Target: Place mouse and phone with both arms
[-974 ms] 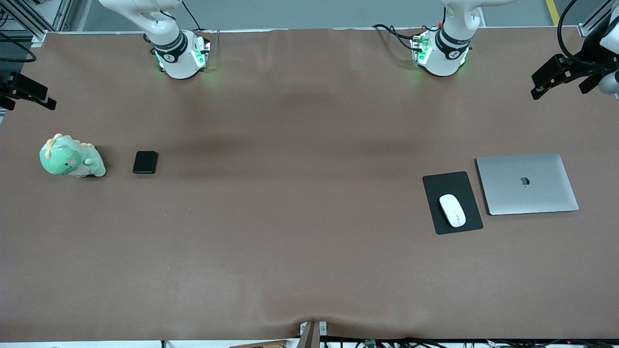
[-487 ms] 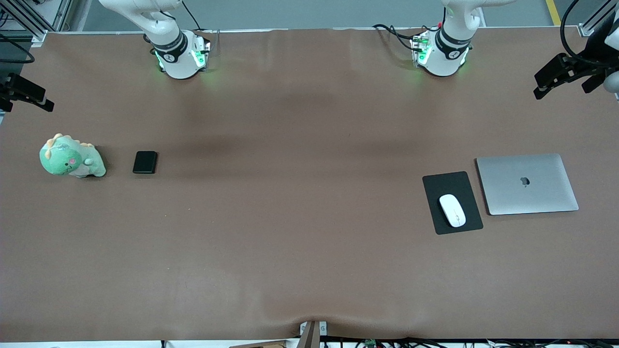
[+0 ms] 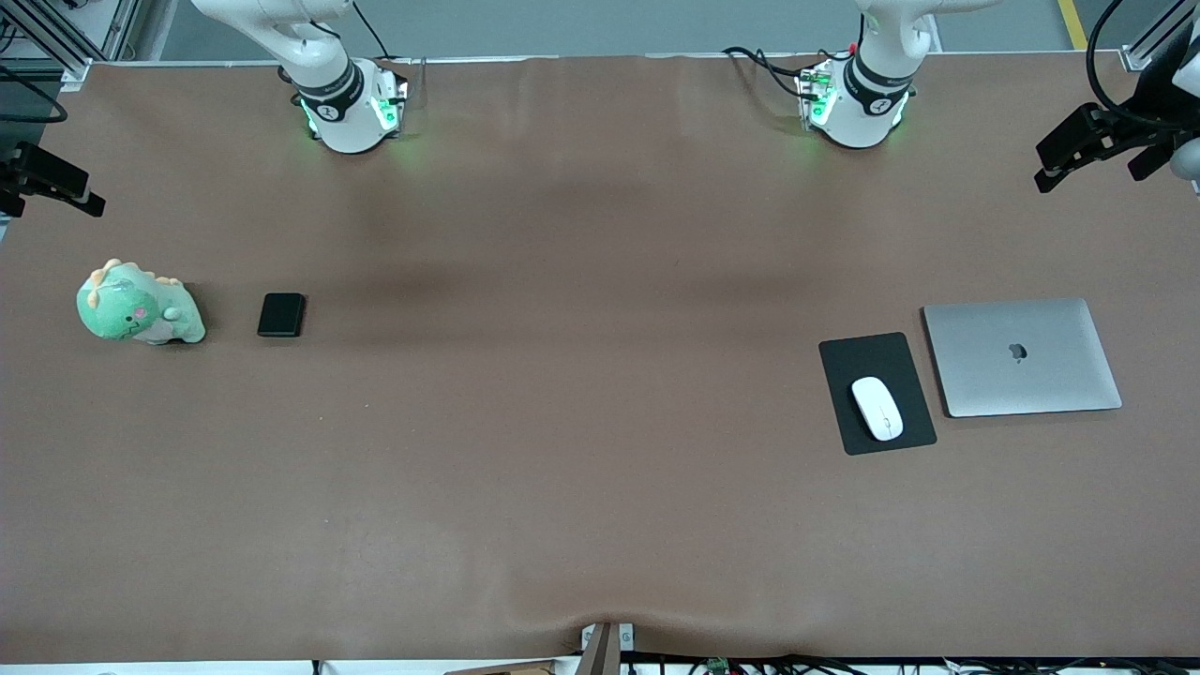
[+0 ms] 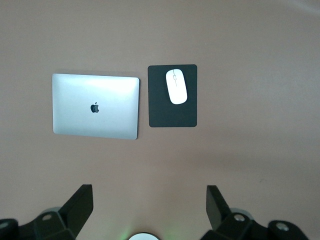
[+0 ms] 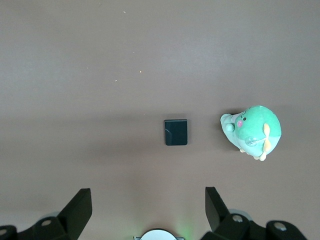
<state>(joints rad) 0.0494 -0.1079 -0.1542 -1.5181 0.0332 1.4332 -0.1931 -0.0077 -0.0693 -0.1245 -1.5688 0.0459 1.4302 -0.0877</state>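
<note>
The white mouse lies on a black mouse pad toward the left arm's end of the table; it also shows in the left wrist view. The black phone lies flat on the table toward the right arm's end, and shows in the right wrist view. My left gripper is open and empty, high over the table at the left arm's end. My right gripper is open and empty, high over the table at the right arm's end.
A closed silver laptop lies beside the mouse pad, toward the left arm's end. A green dinosaur plush stands beside the phone, toward the right arm's end. The brown table is bare between them.
Both grippers have stayed in place. The mouse, phone, laptop and plush have not moved.
</note>
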